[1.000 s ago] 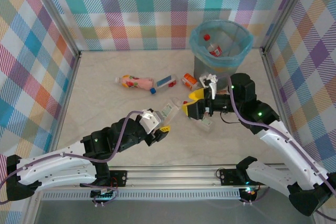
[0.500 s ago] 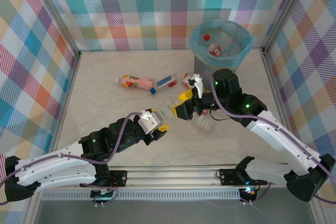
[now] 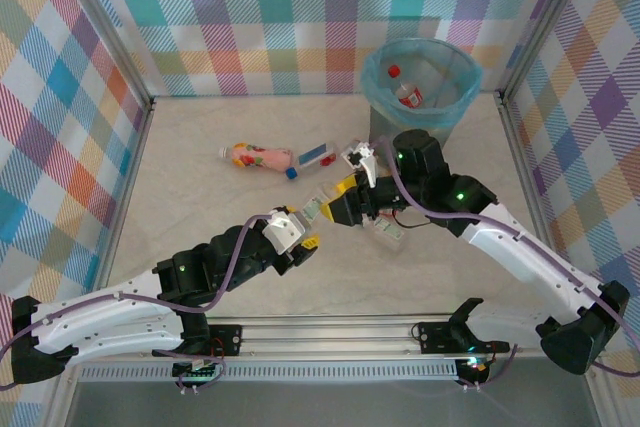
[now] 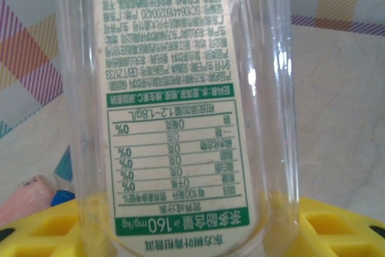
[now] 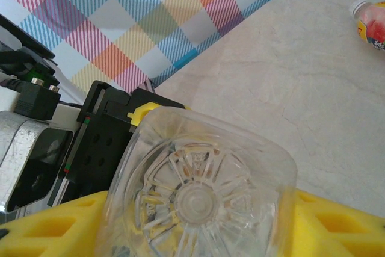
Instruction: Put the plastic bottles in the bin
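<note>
**Desk:** Item one, the grippers?

**Operator:** I log the left gripper near the middle of the table, pinching a clear bottle with a green-and-white label. On the left wrist view its yellow fingers flank the lower part of that label. The right gripper meets it from the right. Its own yellow fingers sit pressed against both sides of the same bottle's ribbed base. I count one bottle, gripped at both ends.

**Desk:** Item two, loose stock?

**Operator:** I see four lying on the table.
- Pink bottle: on its side, far and left of the grippers.
- Blue-capped bottle: just right of the pink one.
- Orange-labelled bottle: further right, partly hidden behind the right gripper.
- Fourth bottle: clear, lying under the right arm on its near side.

**Desk:** Item three, the bin?

**Operator:** The bin stands upright in the far right corner, lined with a blue bag. I can see a red-capped bottle inside it. The held bottle is near and left of the bin, well apart from it.
</note>
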`<action>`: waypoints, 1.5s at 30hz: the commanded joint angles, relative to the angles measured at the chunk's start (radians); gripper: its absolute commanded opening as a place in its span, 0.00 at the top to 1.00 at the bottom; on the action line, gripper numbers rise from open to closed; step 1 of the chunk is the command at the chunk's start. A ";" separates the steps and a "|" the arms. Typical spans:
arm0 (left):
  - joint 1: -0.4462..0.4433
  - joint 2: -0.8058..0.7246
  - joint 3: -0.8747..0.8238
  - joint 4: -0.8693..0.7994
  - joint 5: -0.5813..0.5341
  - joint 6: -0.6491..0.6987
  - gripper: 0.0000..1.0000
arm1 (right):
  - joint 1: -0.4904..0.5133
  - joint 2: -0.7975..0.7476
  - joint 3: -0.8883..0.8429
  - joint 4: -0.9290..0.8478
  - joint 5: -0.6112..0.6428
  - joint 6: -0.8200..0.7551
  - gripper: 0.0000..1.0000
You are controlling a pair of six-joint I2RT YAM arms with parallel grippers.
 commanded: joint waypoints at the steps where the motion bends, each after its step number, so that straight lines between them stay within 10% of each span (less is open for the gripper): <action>1: -0.003 -0.001 -0.009 0.066 -0.005 0.008 0.39 | 0.005 0.013 0.052 -0.010 -0.023 -0.026 0.43; 10: 0.015 -0.011 0.025 0.035 -0.079 0.033 0.11 | 0.004 0.028 0.212 -0.162 0.178 -0.079 0.48; 24: 0.055 0.127 0.128 0.160 0.066 -0.010 0.03 | -0.149 0.212 0.695 -0.294 0.993 -0.372 0.55; 45: 0.063 0.202 0.149 0.110 -0.015 -0.200 0.05 | -0.348 0.596 0.832 -0.324 1.049 -0.297 0.46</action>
